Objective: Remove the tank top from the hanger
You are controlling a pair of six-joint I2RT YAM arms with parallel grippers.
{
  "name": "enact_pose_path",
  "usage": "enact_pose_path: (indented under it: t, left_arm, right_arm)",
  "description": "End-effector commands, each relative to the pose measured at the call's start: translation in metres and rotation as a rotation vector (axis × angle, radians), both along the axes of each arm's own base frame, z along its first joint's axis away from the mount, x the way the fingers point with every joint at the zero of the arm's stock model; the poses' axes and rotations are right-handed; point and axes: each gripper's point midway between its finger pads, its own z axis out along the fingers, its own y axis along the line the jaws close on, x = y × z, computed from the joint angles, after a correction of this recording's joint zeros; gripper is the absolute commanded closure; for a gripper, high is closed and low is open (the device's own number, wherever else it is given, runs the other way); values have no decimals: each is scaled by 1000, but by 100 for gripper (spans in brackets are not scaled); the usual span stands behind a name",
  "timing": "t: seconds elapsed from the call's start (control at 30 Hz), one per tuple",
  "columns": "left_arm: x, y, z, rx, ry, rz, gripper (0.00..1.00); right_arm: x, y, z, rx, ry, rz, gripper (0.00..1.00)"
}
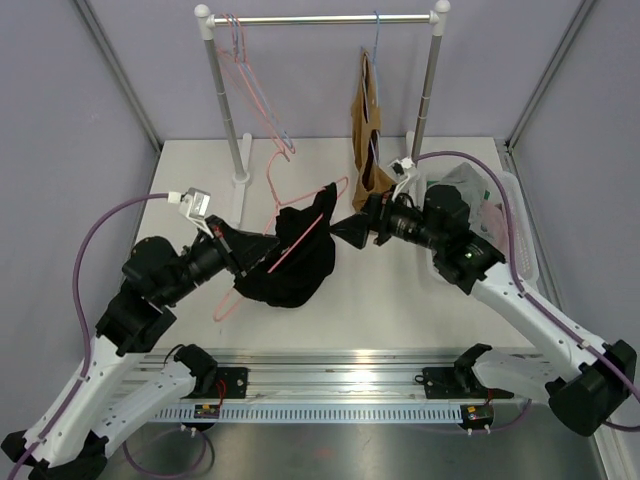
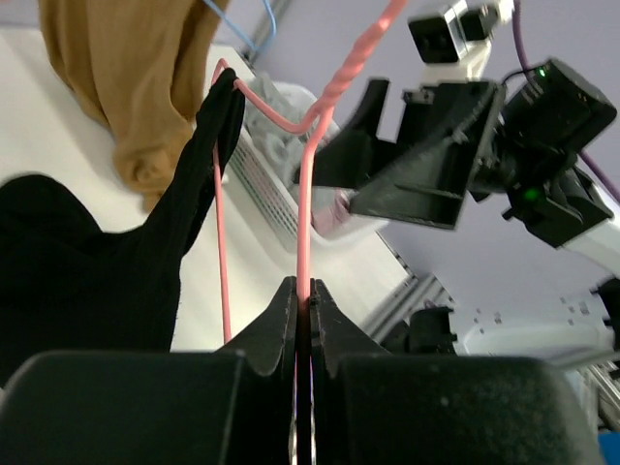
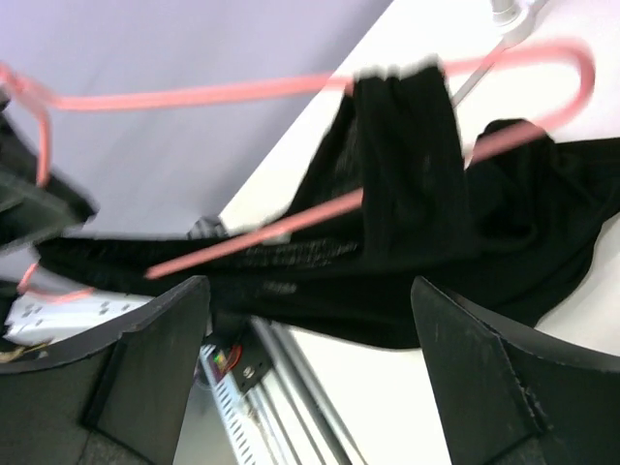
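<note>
A black tank top (image 1: 303, 262) hangs on a pink wire hanger (image 1: 300, 240) above the table, with one strap (image 1: 324, 201) still looped over the hanger's arm. My left gripper (image 1: 243, 262) is shut on the hanger; in the left wrist view its jaws (image 2: 304, 291) pinch the pink wire (image 2: 306, 208), with the tank top (image 2: 87, 276) to the left. My right gripper (image 1: 346, 230) stands open just right of the strap. In the right wrist view the strap (image 3: 407, 155) and the hanger (image 3: 242, 92) lie ahead of the open gripper (image 3: 308, 283), and nothing sits between its fingers.
A clothes rack (image 1: 320, 19) stands at the back with spare hangers (image 1: 247, 85) and a tan garment (image 1: 368, 130) on a blue hanger. A clear bin (image 1: 500, 215) of clothes sits at the right, under my right arm. The metal rail (image 1: 340, 385) runs along the near edge.
</note>
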Motion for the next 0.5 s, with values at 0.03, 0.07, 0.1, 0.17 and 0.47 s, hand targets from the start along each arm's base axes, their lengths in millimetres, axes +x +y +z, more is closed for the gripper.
enact_pose_path:
  t: [0.03,0.07,0.1,0.17,0.47]
  left_arm:
    - [-27,-1,17,-154,-17,-76,100]
    - [-31,1,15,-162,-12,-80,100]
    - [-37,5,16,-173,-17,-82,100]
    - [-43,7,9,-174,-3,-90,100]
    - [-49,15,-11,-124,34,-76,100]
  right_arm:
    - [36,21,11,-44,-164,-159,12]
    - [39,25,9,-55,-171,-173,17]
    - [36,36,7,-76,-195,-156,20]
    - [49,41,-5,-128,-199,-217,27]
    - [63,51,-9,-179,-254,-285,74]
